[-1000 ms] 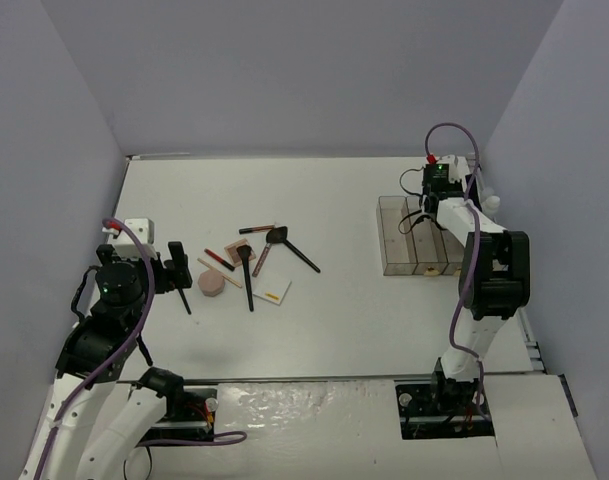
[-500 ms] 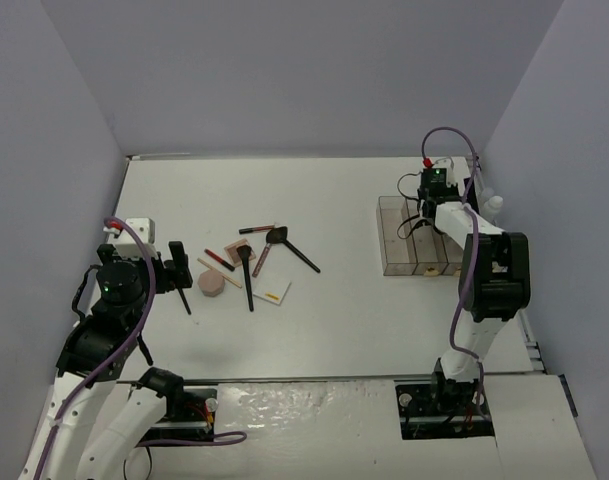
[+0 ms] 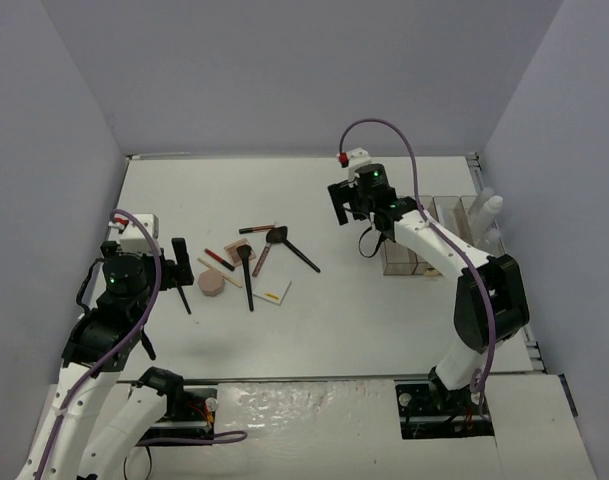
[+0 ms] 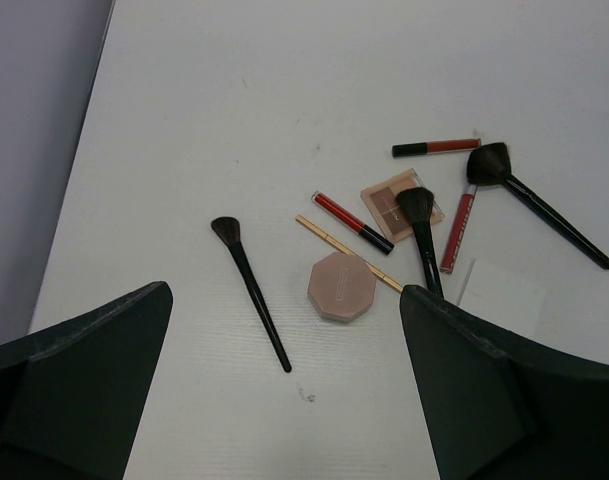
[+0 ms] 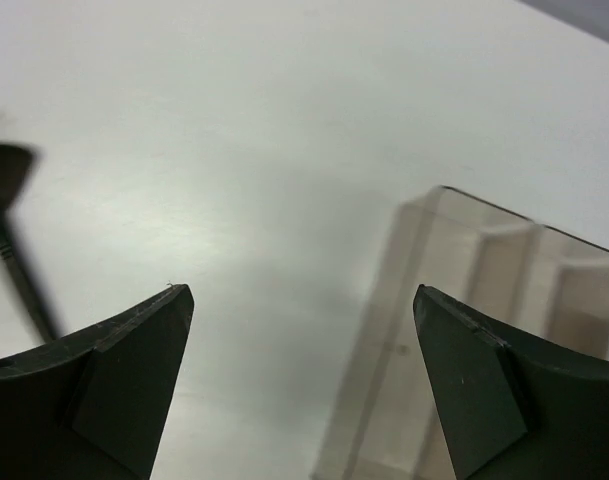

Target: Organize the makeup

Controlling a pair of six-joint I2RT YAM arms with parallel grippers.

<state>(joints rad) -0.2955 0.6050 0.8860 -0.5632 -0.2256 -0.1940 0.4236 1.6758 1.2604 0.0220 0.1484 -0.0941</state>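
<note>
One change: right gripper (image 5: 302,295) swung left off organizer (image 5: 484,270), jaws apart; left gripper (image 4: 286,295) apart too.

Over a white desk (image 4: 284,80), left hand (image 4: 284,293) spread wide, gripping nothing. At left, lying alone, a slim black-handled brush (image 4: 250,292). Just right of it, a pink octagonal compact (image 4: 341,288), a thin tan pencil (image 4: 324,236) along its far edge. Farther right, a brown palette (image 4: 384,200) under a second black brush (image 4: 421,235), and a white square card (image 4: 501,296).
</note>
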